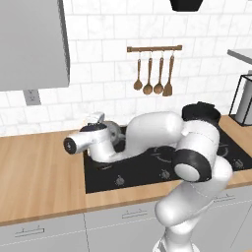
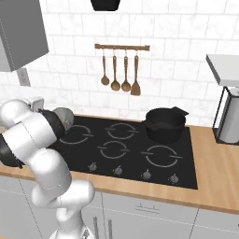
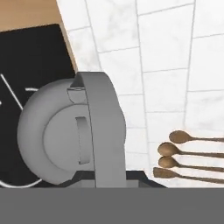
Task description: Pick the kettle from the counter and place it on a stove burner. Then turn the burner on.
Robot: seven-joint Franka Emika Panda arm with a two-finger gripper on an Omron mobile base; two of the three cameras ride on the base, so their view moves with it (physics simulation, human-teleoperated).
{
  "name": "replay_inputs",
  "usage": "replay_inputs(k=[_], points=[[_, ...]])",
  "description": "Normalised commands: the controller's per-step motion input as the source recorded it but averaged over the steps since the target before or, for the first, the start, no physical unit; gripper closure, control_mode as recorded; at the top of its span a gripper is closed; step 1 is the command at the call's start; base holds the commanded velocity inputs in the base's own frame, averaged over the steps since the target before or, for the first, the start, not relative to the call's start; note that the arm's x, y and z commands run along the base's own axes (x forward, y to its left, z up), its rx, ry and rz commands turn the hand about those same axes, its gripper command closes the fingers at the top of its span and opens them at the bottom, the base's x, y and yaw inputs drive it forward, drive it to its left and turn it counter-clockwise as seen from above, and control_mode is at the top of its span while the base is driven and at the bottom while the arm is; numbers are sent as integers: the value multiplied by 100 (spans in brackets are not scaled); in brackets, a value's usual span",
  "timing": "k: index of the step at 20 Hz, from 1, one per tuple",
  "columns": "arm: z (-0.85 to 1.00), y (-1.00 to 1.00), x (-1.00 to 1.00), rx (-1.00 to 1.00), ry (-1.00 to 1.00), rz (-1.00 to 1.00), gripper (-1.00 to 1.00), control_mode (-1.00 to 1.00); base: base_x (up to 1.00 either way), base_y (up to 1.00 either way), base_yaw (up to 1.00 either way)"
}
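Note:
The small grey kettle (image 1: pixel 114 133) sits low over the rear-left burner of the black stove (image 1: pixel 147 173), mostly hidden behind my hand. In the right base view the kettle (image 2: pixel 64 117) peeks out past my forearm at the cooktop's (image 2: pixel 126 156) left rear. From above, the hand view shows the kettle (image 3: pixel 52 135) with its arched handle (image 3: pixel 103 127) running down between the dark tips of my gripper (image 3: pixel 109 178), which is shut on that handle. Whether the kettle's base touches the glass I cannot tell. The wooden counter (image 1: pixel 39 172) lies to the left.
A black pot (image 2: pixel 163 124) stands on the rear-right burner. A row of knobs (image 2: pixel 119 171) lines the stove's front edge. Wooden utensils (image 2: pixel 120 74) hang on the tiled wall. A dark-framed appliance (image 2: pixel 228 119) stands on the counter at the far right.

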Motion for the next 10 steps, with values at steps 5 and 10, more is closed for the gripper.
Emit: replay_inputs(k=[5, 10], points=[[10, -99, 100, 54, 32, 2, 100, -100, 0, 0, 0], [4, -60, 96, 42, 46, 1, 100, -100, 0, 0, 0]])
